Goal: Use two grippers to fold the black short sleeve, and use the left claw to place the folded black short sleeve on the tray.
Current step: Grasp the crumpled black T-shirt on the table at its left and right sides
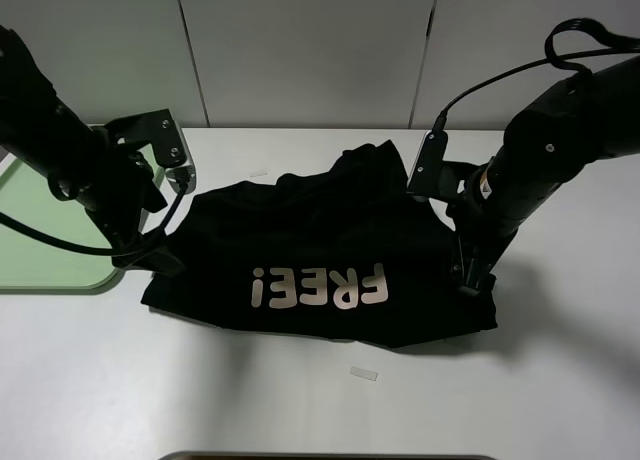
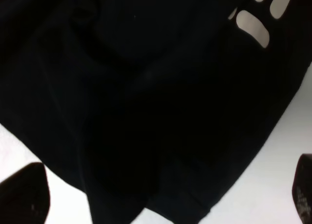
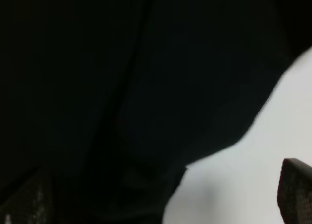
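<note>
The left claw (image 2: pixel 163 199) is gaping wide, its fingers (image 2: pixel 24 197) straddling a hem corner of the black short sleeve (image 1: pixel 320 245). The right gripper (image 3: pixel 161 199) is gaping just as wide over the opposite edge. The black short sleeve is lying spread on the white table (image 1: pixel 300 410), print up. The tray (image 1: pixel 40 270) is sitting just beside its left-claw edge.

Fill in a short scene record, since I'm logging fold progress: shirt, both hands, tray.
shirt: black short sleeve spread on the white table, FREE! print facing up
left hand: open, at the shirt's left edge
right hand: open, at the shirt's right edge
tray: light green, left of the shirt, shirt not on it
</note>
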{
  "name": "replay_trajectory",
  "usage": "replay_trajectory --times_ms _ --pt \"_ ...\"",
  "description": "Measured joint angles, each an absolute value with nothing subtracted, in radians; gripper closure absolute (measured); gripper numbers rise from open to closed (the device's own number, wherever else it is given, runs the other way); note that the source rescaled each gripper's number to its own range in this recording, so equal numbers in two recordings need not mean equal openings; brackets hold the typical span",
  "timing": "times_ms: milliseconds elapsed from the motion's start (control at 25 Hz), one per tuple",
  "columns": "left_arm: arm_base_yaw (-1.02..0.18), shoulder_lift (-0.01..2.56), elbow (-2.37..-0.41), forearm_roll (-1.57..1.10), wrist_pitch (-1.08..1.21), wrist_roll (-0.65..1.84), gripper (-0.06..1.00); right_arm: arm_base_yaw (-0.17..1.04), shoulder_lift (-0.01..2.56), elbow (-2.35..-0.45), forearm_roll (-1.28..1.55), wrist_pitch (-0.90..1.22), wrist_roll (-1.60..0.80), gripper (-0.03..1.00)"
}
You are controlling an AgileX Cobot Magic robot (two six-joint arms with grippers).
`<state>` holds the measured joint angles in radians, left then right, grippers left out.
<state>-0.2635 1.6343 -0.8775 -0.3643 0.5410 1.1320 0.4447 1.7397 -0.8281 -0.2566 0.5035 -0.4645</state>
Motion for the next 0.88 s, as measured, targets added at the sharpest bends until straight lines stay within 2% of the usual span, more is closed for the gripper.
replay_trajectory --times_ms 320,360,440,520,600,880 --pt "-0.264 1.667 -0.894 -0.367 0.492 1.233 -0.06 0.445 1.789 -0.828 -0.203 0.483 -0.53 -0.03" --pt "-0.264 1.667 -0.894 -0.367 0.489 1.257 -0.06 0.445 1.789 -0.828 -0.203 0.48 -0.535 0.02" --pt "-0.264 1.668 -0.894 -0.367 0.478 1.297 -0.06 0.445 1.789 -0.828 -0.203 0.476 -0.539 0.27" --pt "-0.264 1.668 -0.894 -0.367 0.462 1.314 -0.05 0.445 1.79 -0.828 -0.201 0.476 -0.539 0.66" --pt "-0.264 1.668 -0.894 -0.367 0.443 1.328 -0.05 0.445 1.79 -0.828 -0.201 0.476 -0.539 0.95" --pt "-0.264 1.668 -0.894 -0.367 0.423 1.391 -0.05 0.445 1.79 -0.828 -0.201 0.476 -0.549 0.96"
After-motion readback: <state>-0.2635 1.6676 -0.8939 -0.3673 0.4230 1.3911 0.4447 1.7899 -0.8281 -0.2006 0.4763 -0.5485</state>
